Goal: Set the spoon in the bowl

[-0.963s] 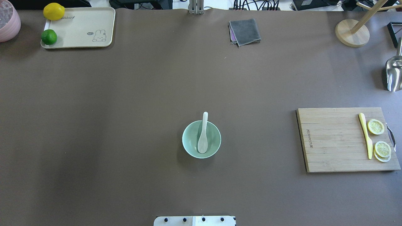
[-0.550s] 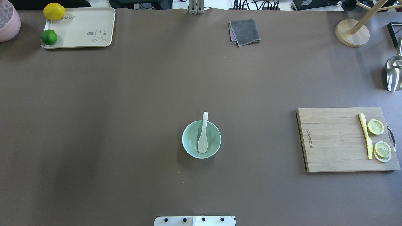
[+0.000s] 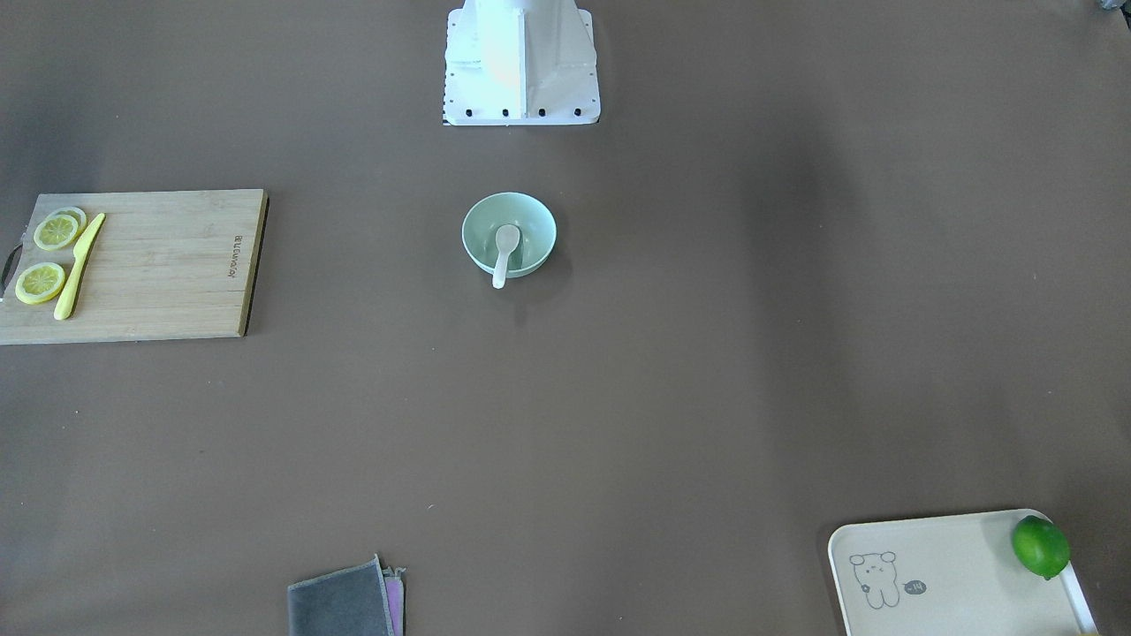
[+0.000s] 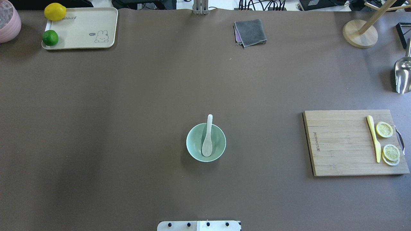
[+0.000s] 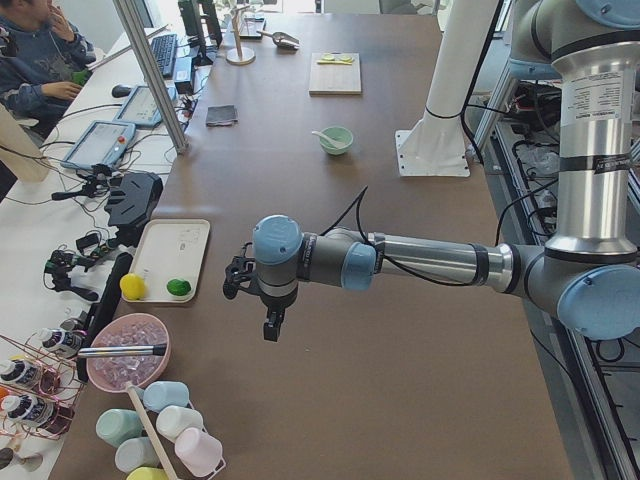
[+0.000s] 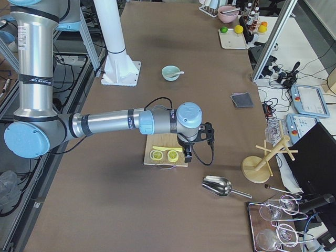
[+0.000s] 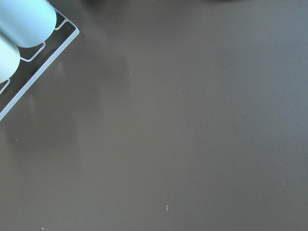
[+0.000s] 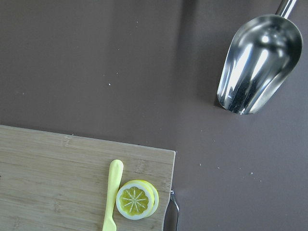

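spoon (image 4: 207, 141) rests in bowl (image 4: 219, 145): scoop inside, handle over rim on side away from robot. task looks done, nothing left. left gripper (image 5: 270, 328), right gripper (image 6: 187, 156) well apart from bowl; finger spread: cannot tell.

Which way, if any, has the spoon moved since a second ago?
No. The white soup spoon lies in the mint-green bowl as before, equally far from the bamboo cutting board.

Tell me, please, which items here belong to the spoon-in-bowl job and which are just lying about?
Job: spoon; bowl holding it.
Lying about: cutting board; yellow knife; lemon slices; grey cloth; tray; lemon; lime; metal scoop.
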